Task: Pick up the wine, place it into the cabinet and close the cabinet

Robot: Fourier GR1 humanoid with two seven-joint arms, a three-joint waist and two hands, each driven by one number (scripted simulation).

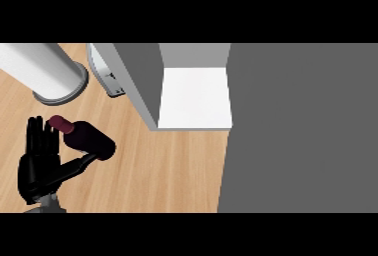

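Wine (87, 137) sits at the lower left of the frame, a dark bottle with a maroon cap, standing upright on the wooden counter (162, 170) with its cap end pointing toward the upper left. The left hand (43, 165) comes in from the lower left edge, its black fingers straight and pointing up the frame, just left of the bottle's neck. The thumb reaches out to the right and touches the bottle's lower side. The fingers stand apart from the thumb and are not curled round the bottle, so the hand is spread rather than clamped.

Above and to the right, in the upper middle of the frame, the cabinet (193, 97) shows a white shelf inside, bordered by a grey wall on its left. A wide grey panel (303, 130), likely the cabinet's door, fills the right side of the frame from top to bottom. The bottle is well apart from the cabinet's opening.

At the upper left a light grey cylinder (46, 72) stands on the counter. Just right of it, a small grey and white item (111, 80) rests against the cabinet's outer side; what it is cannot be told.
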